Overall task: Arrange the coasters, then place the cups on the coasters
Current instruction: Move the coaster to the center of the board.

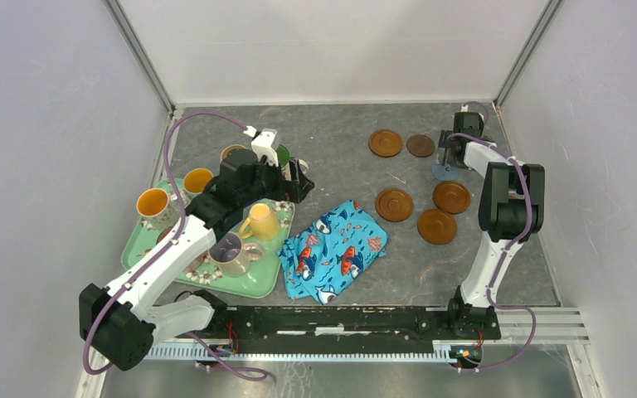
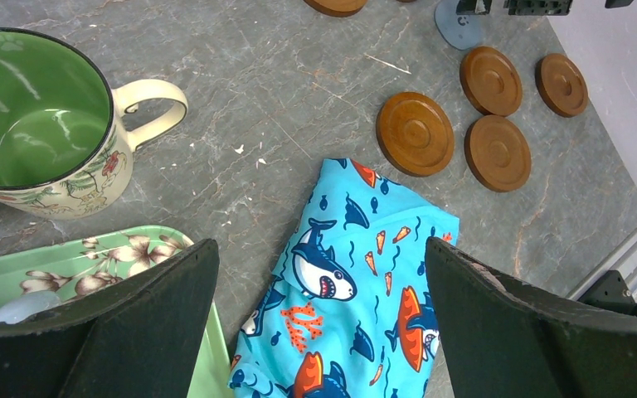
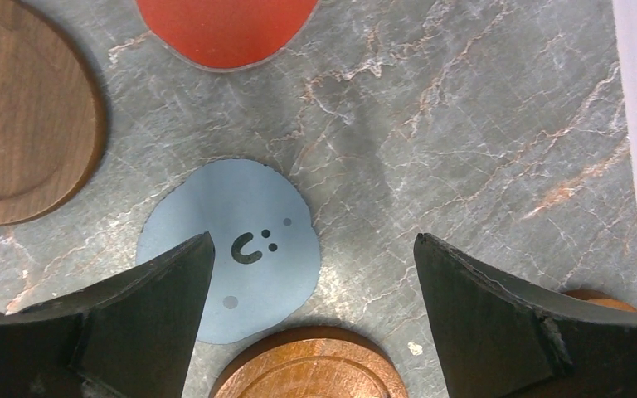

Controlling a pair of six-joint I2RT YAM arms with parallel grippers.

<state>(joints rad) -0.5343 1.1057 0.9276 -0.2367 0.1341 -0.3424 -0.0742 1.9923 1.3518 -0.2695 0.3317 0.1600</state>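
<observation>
Bearing coasters (image 1: 394, 204): grey veined tabletop (image 1: 340, 141); white walls (image 1: 332, 41) around.

Robotics lab test cell. Boxed on three sides by plain pale wall panels (image 1: 50, 124) set in metal corner posts (image 1: 145, 58). Grey stone-pattern table (image 1: 340, 124) inside. Left arm (image 1: 162, 261) and right arm (image 1: 510, 199) bolted to a black rail (image 1: 340, 319) along the near edge, slotted aluminium bar (image 1: 547, 319) beneath, purple cables (image 1: 207, 113) looping loose. Homely items on top: cups (image 1: 153, 203), coasters (image 1: 395, 205), floral tray (image 1: 253, 290), fish-print cloth (image 1: 340, 249).
</observation>
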